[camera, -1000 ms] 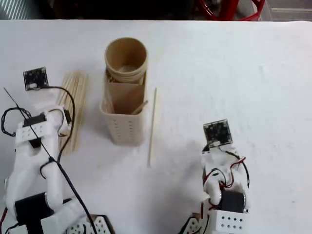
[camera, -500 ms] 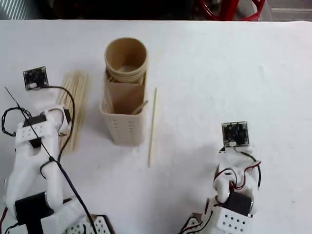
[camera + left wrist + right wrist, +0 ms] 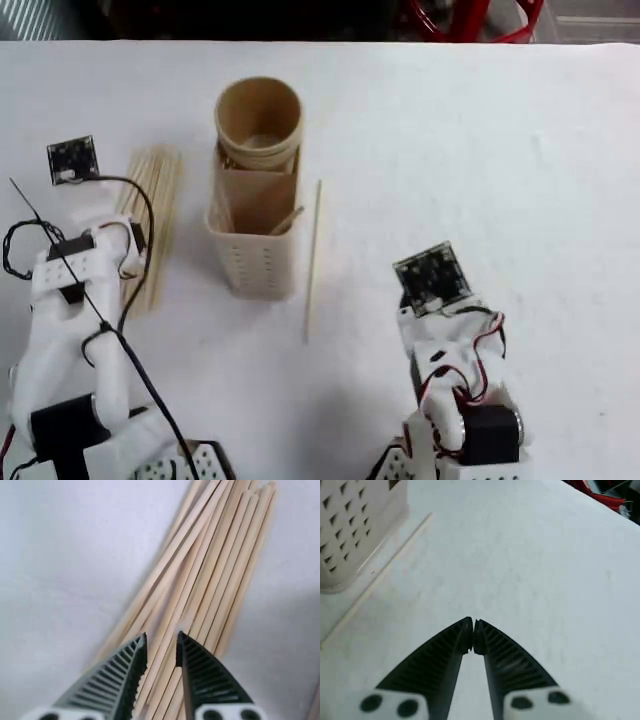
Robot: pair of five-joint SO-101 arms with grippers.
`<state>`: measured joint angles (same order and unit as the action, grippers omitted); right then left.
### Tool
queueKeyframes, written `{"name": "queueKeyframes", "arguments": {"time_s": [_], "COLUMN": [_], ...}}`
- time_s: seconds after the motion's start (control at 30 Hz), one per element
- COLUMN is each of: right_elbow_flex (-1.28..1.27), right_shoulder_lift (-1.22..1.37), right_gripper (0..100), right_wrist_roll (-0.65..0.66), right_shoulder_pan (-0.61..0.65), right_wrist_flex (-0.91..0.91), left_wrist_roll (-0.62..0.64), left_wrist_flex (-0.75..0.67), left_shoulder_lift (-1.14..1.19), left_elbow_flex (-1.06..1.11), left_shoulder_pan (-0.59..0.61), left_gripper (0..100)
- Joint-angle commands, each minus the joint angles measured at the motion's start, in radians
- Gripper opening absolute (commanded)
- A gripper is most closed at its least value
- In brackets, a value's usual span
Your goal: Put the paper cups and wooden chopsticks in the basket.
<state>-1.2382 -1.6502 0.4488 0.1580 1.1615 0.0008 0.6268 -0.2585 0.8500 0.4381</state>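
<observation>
Setting. A white matte table point(image 3: 520, 150) spans almost the whole high view, from the near edge to a straight far edge. Its top is plain and faintly textured. The light is soft and even, and the shadows on the table are pale with blurred edges.

Beyond the far edge runs a dark strip of room point(image 3: 330, 18) in which little can be made out. At far right in this strip stands a red curved tubular frame point(image 3: 470, 15). To its right lies a pale grey flat surface point(image 3: 590, 25). At the far left corner sits a grey-blue ribbed panel point(image 3: 30, 18).

The right wrist view shows the same white table top point(image 3: 530, 555), with the red frame point(image 3: 600, 497) past the table's edge against a dark ground.
</observation>
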Motion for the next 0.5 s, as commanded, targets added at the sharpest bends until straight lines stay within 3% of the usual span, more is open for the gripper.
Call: {"name": "queueKeyframes", "arguments": {"time_s": [0.0,0.23,0.33,0.47], "right_elbow_flex": [0.095,0.267,0.321,0.331], "right_shoulder_lift": [0.245,0.771,0.931,1.093], "right_gripper": [1.7,1.8,2.2,11.3], "right_wrist_roll": [-0.009,-0.028,-0.1,-0.137], "right_shoulder_pan": [0.096,0.328,0.438,0.519], "right_wrist_flex": [-0.016,-0.059,-0.096,-0.17], "left_wrist_roll": [0.011,0.011,0.011,0.011], "left_wrist_flex": [-0.02,-0.02,-0.02,-0.02], "left_shoulder_lift": [0.002,0.002,0.002,0.002], "left_elbow_flex": [-0.012,-0.012,-0.014,-0.014], "left_shoulder_pan": [0.019,0.019,0.019,0.019], "left_gripper": [11,11,11,11]}}
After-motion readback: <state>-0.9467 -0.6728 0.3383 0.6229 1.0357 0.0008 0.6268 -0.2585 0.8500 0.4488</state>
